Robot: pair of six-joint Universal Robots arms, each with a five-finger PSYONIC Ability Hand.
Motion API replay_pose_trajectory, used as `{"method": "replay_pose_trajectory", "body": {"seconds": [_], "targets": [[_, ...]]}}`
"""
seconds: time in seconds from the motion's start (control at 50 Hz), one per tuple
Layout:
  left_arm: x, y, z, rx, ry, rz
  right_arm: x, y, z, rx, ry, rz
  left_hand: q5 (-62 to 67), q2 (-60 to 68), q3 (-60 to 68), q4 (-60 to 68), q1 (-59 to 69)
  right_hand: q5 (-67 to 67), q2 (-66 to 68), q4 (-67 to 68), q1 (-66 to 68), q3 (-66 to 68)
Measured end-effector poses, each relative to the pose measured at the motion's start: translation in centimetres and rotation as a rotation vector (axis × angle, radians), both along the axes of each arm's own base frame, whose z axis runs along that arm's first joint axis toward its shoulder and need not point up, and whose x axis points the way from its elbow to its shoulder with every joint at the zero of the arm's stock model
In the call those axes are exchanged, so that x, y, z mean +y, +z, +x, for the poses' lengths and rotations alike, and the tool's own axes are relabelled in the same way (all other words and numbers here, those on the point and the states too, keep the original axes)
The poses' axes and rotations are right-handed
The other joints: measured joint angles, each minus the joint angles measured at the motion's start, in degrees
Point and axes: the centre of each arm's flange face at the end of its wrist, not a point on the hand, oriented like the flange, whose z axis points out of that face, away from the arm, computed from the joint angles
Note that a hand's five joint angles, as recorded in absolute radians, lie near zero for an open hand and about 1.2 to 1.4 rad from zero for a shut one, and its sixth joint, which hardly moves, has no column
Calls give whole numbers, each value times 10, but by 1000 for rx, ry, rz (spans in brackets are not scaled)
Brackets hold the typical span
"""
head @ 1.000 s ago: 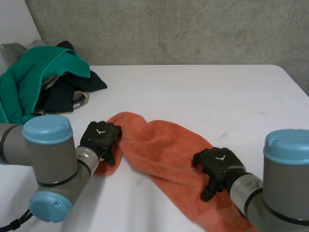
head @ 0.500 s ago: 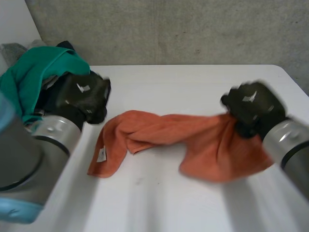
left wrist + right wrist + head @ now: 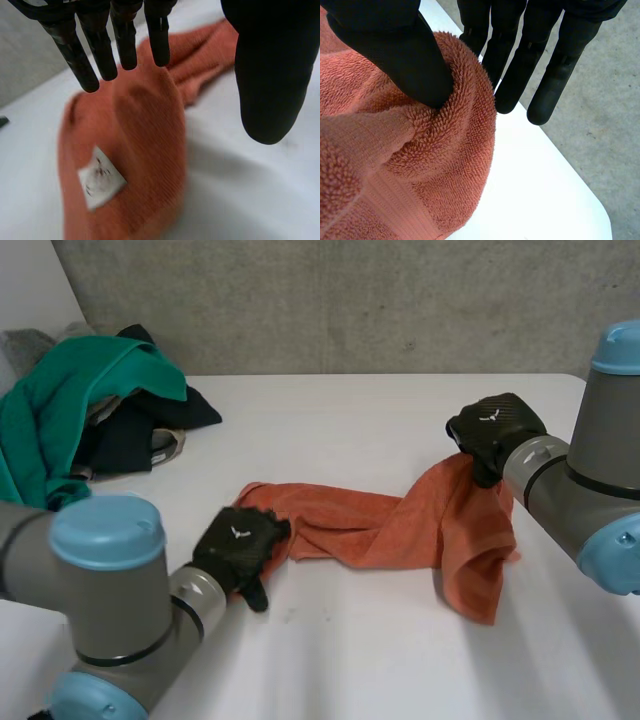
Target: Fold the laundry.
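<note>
At right, the right hand [image 3: 490,430] pinches the orange towel [image 3: 370,525] aloft, probably to spread it, while the left hand [image 3: 238,545] hovers straight-fingered over its left end.

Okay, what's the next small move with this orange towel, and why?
Probably close the left robot hand on the end of the orange towel beneath its fingertips, by the white label. Its fingers are straight and hold nothing, while the right robot hand pinches the other end, raised, and the middle lies bunched.
</note>
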Motion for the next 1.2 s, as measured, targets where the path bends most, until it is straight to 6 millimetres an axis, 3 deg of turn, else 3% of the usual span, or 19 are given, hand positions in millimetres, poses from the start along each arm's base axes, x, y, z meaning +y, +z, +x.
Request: {"method": "replay_pose_trajectory", "body": {"seconds": [0.1,0.46,0.6,0.74,0.82,0.86,0.96,1.04,1.06,1.1,1.16,1.2], "targets": [[-7,-13,-1,-24,32,3,2,-3,-4,3,-9,7,4,2,2,4,2,0,0,0,0,0],[-46,-29,-14,-7,96,-80,13,-29,-11,31,-10,76,117,108,108,116,106,0,0,0,0,0],[-58,-33,-15,-44,89,-114,15,-34,-12,36,-14,86,413,416,415,418,416,0,0,0,0,0],[-74,-21,-10,-105,101,-214,11,-26,-18,33,-34,64,450,466,466,476,428,0,0,0,0,0],[-76,13,-3,-87,129,-294,10,-1,-25,23,-47,3,450,466,466,476,428,0,0,0,0,0],[-71,39,1,-55,143,-346,12,18,-30,23,-54,-42,450,466,466,476,428,0,0,0,0,0],[-58,80,8,6,156,-417,19,50,-39,36,-58,-108,450,469,466,476,428,0,0,0,0,0],[-33,133,16,101,146,-485,32,84,-43,57,-39,-176,450,470,467,476,428,0,0,1,0,3],[-19,156,20,145,133,-510,38,99,-45,66,-29,-209,450,470,467,477,428,0,0,1,0,3],[-1,179,26,192,110,-529,46,116,-46,76,-16,-245,450,470,467,477,428,0,0,1,0,3],[20,199,33,242,73,-529,52,136,-48,90,-1,-302,450,470,467,477,428,0,0,1,0,3],[25,201,34,255,59,-519,49,140,-49,98,-2,-315,450,470,467,477,428,0,0,2,0,3]]}}
